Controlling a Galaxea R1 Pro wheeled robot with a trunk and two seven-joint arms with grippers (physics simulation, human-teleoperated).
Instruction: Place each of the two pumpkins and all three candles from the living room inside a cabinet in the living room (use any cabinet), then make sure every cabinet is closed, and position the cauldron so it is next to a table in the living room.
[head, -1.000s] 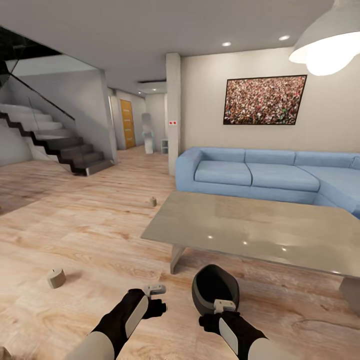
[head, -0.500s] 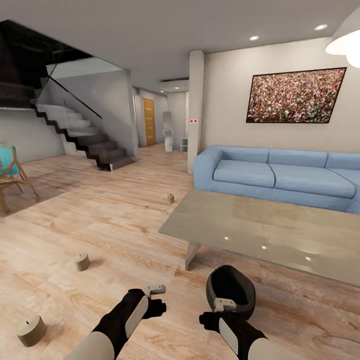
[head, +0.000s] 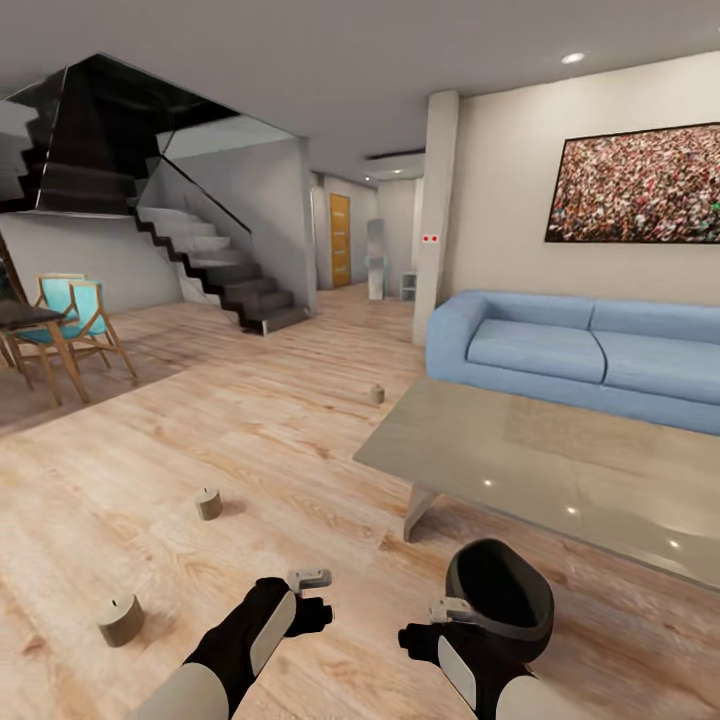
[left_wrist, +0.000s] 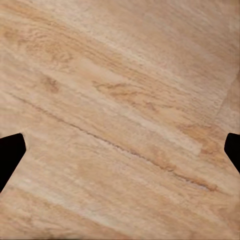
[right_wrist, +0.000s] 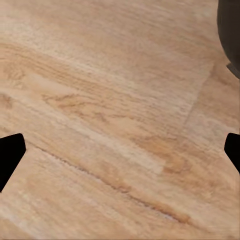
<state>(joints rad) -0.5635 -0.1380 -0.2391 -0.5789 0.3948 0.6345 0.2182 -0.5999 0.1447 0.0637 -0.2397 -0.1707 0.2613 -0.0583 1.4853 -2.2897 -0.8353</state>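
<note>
Item 1, left claw (head: 312, 598): held low over the bare wooden floor (head: 250, 440), jaws spread wide in the left wrist view, holding nothing.

Item 2, right claw (head: 432, 628): also low over the floor, jaws apart and empty in the right wrist view; the dark curve of the cauldron sits at the edge of that view.

Item 3, cauldron (head: 500, 598): black pot on the floor just beside my right claw, near the front corner of the grey table (head: 560, 470). I judge this part of the task as good as met, if the pot stands where it is.

Item 4, candles, three counted, all on the floor and none stored: nearest candle (head: 120, 619) by my left arm; middle candle (head: 208, 503) further out; far candle (head: 377, 394) near the table's far corner and the blue sofa (head: 560, 350).

Item 5, pumpkins: not located from here; status unknown.

Item 6, cabinet: not located from here; cannot tell whether shut.

Outstanding, by my reckoning: collect three candles, find two pumpkins, put all five away, close every cabinet. Most of the job remains.
</note>
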